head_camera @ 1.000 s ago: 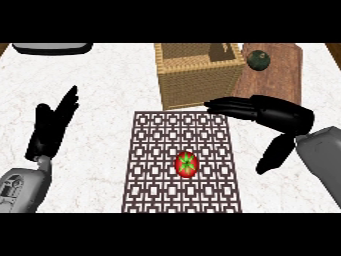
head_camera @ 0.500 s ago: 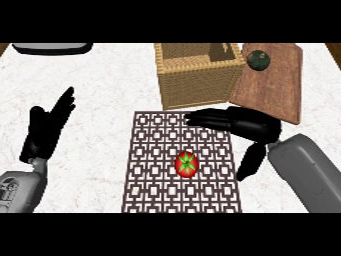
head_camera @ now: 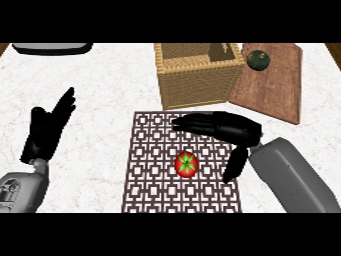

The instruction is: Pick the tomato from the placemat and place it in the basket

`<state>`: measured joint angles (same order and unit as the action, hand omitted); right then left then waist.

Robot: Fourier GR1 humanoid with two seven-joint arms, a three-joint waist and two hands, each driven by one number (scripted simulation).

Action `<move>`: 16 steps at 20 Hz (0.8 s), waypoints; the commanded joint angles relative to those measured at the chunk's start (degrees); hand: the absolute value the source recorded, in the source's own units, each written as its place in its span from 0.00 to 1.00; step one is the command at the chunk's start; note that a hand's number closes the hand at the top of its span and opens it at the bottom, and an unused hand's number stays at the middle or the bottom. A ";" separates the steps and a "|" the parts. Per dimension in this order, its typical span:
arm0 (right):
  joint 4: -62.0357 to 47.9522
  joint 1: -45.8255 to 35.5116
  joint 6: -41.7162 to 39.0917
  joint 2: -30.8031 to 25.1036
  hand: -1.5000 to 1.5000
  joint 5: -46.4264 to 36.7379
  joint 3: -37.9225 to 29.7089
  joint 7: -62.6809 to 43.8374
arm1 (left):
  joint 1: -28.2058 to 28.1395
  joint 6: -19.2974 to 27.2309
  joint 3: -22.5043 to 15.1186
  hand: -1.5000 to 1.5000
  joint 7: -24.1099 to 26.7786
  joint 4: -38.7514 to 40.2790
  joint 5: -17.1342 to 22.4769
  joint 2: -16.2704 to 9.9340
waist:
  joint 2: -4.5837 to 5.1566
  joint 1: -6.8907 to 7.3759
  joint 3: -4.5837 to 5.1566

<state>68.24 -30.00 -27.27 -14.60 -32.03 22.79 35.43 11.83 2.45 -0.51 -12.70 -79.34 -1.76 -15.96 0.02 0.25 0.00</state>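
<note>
The right hand (head_camera: 228, 129) is hovering open over the placemat (head_camera: 154, 185), holding nothing, just above the tomato (head_camera: 186, 165) lying mid-mat. The basket (head_camera: 199, 82) is sitting behind. The left hand (head_camera: 49, 131) is resting open.

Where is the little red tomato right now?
In the head view, the tomato lies on the placemat, near its middle, just below the right robot hand.

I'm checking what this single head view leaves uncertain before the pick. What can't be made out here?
- Inside of the woven wicker basket: its near wall hides the floor.
- Grey object at the top left: cut off by the view's edge, so it cannot be identified.
- Patterned brown placemat: partly covered by the right robot hand above it.
- Dark green round item on the wooden board: too small to identify.
</note>
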 commanded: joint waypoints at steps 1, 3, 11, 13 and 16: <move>-0.56 0.22 -1.74 3.21 0.00 -1.92 0.78 -0.49 | -0.47 2.09 -0.77 0.50 5.24 5.30 -2.75 3.65 | 0.04 -0.20 0.02; -3.47 0.12 -0.53 2.54 0.00 -3.93 -0.21 3.41 | 2.89 2.25 -0.73 0.50 -2.45 0.37 -2.95 3.61 | 0.02 -0.11 -0.01; 2.28 5.49 -1.69 5.36 0.00 -8.50 1.11 -0.74 | 0.38 -1.11 1.24 0.50 -0.11 -0.34 -3.48 2.95 | -0.04 -0.19 0.00; -2.72 2.30 -1.58 6.82 0.00 -9.19 0.18 -0.41 | -1.27 -3.83 2.94 0.50 -2.18 -3.12 -1.19 0.97 | -0.04 0.08 -0.01; -9.34 -1.05 -0.71 8.70 0.00 -10.20 -1.34 2.26 | 2.34 -2.74 3.40 0.50 3.51 5.38 -3.41 2.34 | 0.10 0.02 0.00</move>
<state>65.28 -28.15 -27.61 -7.21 -40.71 22.95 34.47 13.19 1.06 1.56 -12.31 -77.65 -5.07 -13.28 0.02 0.17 0.00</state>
